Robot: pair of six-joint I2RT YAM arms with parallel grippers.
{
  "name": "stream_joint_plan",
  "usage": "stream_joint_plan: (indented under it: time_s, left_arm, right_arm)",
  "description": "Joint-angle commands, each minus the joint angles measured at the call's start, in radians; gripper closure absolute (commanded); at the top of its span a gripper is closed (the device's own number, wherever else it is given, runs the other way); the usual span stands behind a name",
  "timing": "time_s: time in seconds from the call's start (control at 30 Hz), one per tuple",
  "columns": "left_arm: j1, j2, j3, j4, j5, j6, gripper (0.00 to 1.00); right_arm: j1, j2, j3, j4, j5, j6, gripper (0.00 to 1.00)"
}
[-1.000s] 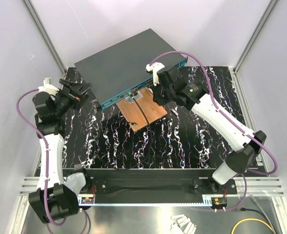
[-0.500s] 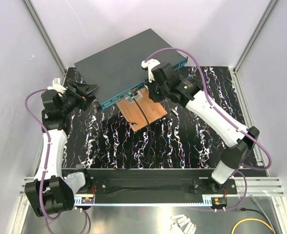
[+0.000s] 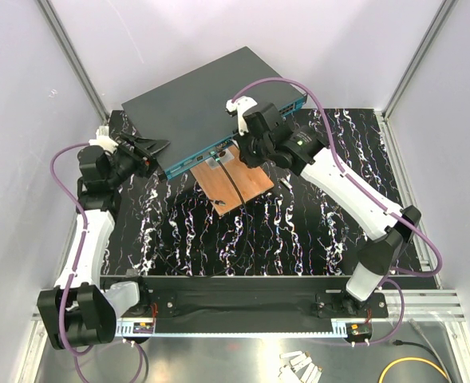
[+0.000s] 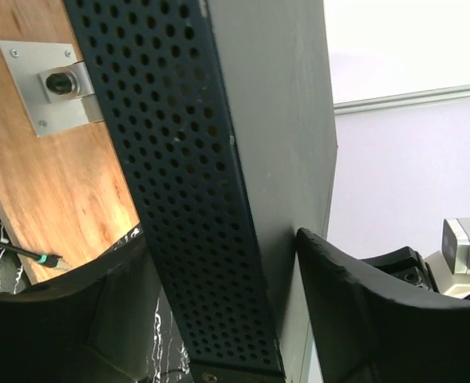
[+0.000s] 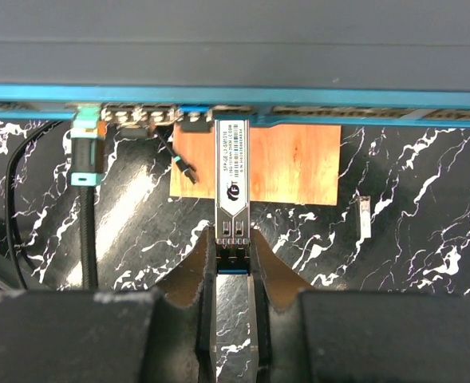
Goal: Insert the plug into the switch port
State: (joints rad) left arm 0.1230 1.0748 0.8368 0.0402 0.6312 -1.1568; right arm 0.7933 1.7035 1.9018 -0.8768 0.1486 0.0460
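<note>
The switch point(image 3: 211, 96) is a flat dark grey box lying askew at the back, its teal front edge point(image 5: 235, 93) facing me. My right gripper point(image 5: 233, 239) is shut on the rear of the plug point(image 5: 232, 171), a silver labelled module. The plug points straight at the port row, and its tip reaches the teal edge. From above, the right gripper point(image 3: 246, 148) hides the plug. My left gripper point(image 3: 156, 148) straddles the switch's left end. In the left wrist view one finger point(image 4: 354, 303) lies along the grey top and the other point(image 4: 83, 311) sits below the perforated side wall point(image 4: 195, 199).
A copper-brown board point(image 3: 235, 182) lies under the switch's front edge, carrying a metal bracket point(image 4: 51, 88). A black cable with a teal connector point(image 5: 84, 159) sits in a port left of the plug. A small loose module point(image 5: 364, 217) lies on the marbled table to the right.
My left gripper has advanced right onto the switch's left end and its jaws have narrowed around it. My right gripper has carried the plug left and forward to the front edge.
</note>
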Motion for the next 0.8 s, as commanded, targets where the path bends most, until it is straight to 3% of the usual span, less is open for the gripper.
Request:
stream_joint_plan:
  time_s: [0.0,0.53,0.77]
  left_arm:
    - [-0.02,-0.012,-0.016,0.058,-0.022,-0.003,0.33]
    - [-0.066,-0.018,-0.019,0.073,-0.022,-0.004,0.38]
    - [-0.071,-0.026,-0.028,0.067,-0.025,-0.003,0.4]
  right_arm:
    - [0.018,0.01,0.04,0.004,0.023,-0.005,1.0]
    - [0.018,0.027,0.071,-0.01,0.082,-0.014,1.0]
    - [0.018,0.047,0.134,-0.108,0.065,-0.008,1.0]
